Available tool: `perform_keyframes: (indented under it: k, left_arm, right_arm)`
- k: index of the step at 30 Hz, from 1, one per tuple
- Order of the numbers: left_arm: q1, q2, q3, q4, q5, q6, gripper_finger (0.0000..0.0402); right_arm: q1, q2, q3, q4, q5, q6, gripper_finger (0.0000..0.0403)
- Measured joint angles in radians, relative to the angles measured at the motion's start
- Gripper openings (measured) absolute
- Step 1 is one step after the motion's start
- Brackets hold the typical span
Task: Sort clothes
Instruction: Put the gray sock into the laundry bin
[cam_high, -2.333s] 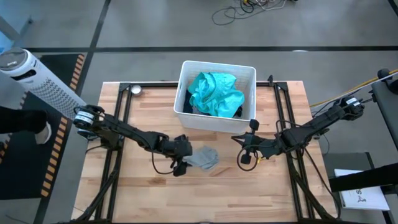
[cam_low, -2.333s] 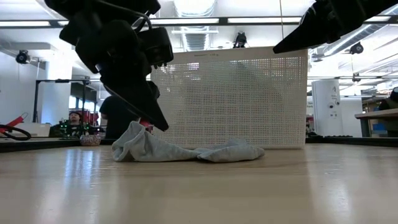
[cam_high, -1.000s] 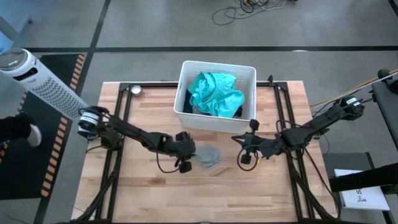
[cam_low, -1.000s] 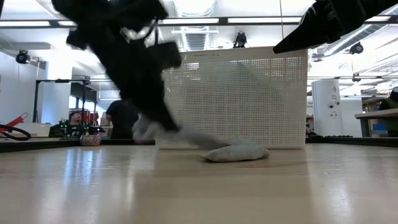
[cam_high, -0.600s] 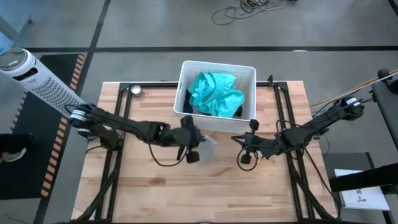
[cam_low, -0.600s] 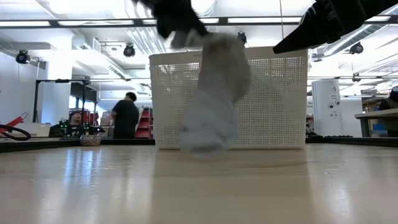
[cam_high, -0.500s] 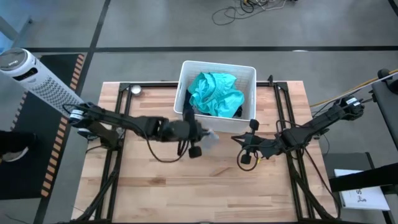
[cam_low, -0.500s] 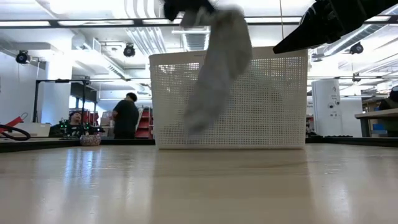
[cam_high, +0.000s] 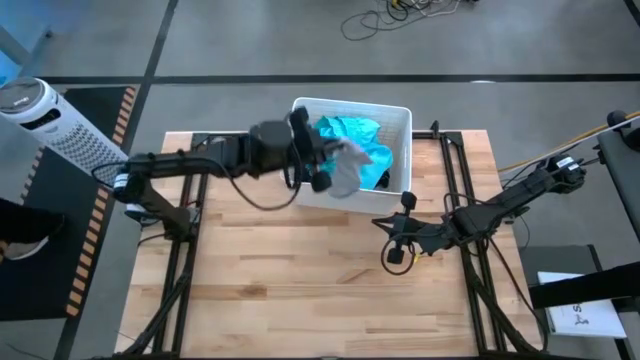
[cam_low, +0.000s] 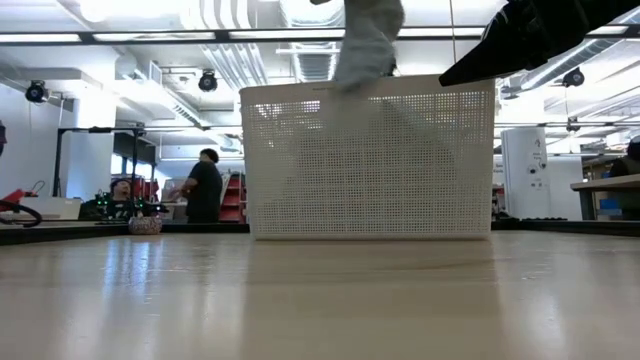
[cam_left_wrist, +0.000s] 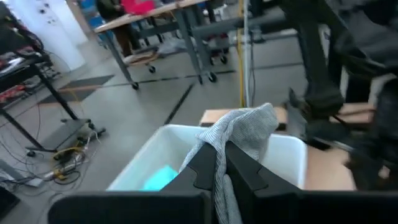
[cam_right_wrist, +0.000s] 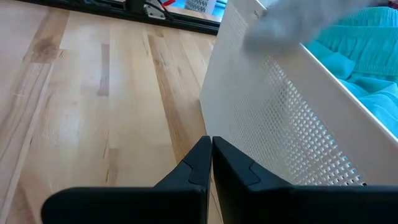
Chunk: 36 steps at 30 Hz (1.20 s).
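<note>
A white perforated basket (cam_high: 398, 120) stands at the table's far middle, with a bright teal garment (cam_high: 352, 135) and something dark inside it. My left gripper (cam_high: 328, 163) is over the basket's near left part, shut on a grey garment (cam_high: 346, 172). In the low view the grey garment (cam_low: 368, 38) hangs above the basket's rim (cam_low: 370, 85). My right gripper (cam_high: 393, 243) hovers shut and empty over the table, near the basket's near right corner, and its wrist view (cam_right_wrist: 211, 144) faces the basket wall (cam_right_wrist: 267, 118). My left gripper pinches a bunched fold of the grey garment (cam_left_wrist: 219, 163) between its two fingers. The fingers come roughly level from the table's left. The cloth bulges over the fingertips (cam_left_wrist: 245, 127) and hangs slack, lifted clear above the basket.
Black metal rails (cam_high: 190, 215) run along the table's left and right sides. A white tower fan (cam_high: 60, 125) stands off the table's left far corner. People (cam_low: 205, 185) are in the room behind. Bare wood (cam_high: 320, 300) lies in front of the basket.
My left gripper has risen and swung toward the far edge, from the table in front of the basket to over it. The grey garment, first dragged along the table, is lifted clear and now hangs above the basket's rim.
</note>
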Motion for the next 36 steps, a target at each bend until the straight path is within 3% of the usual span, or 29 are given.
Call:
perform_keyframes:
  k: [6,13,17,22,27,36]
  left_arm:
    - [0.132,0.0,0.021,0.007,0.045,-0.001,0.0001]
    - [0.251,0.009,-0.04,0.007,0.119,-0.074,0.0001]
    - [0.285,0.047,-0.082,0.012,0.197,-0.104,0.0001]
    - [0.288,0.12,-0.111,0.005,0.208,-0.125,0.0011]
    - [0.277,0.162,-0.111,0.015,0.209,-0.117,0.0055]
    - [0.252,0.12,-0.109,0.024,0.195,-0.113,0.0191]
  right_arm:
    - [0.0,0.0,0.0,0.0,0.0,-0.002,0.0]
    - [0.0,0.0,0.0,0.0,0.0,-0.006,0.0]
    - [0.0,0.0,-0.001,0.0,0.0,-0.006,0.0]
    - [0.0,0.0,-0.001,0.0,0.0,-0.006,0.0]
    - [0.0,0.0,-0.001,0.0,-0.024,-0.003,0.0]
    - [0.0,0.0,-0.002,0.001,-0.024,0.016,0.0]
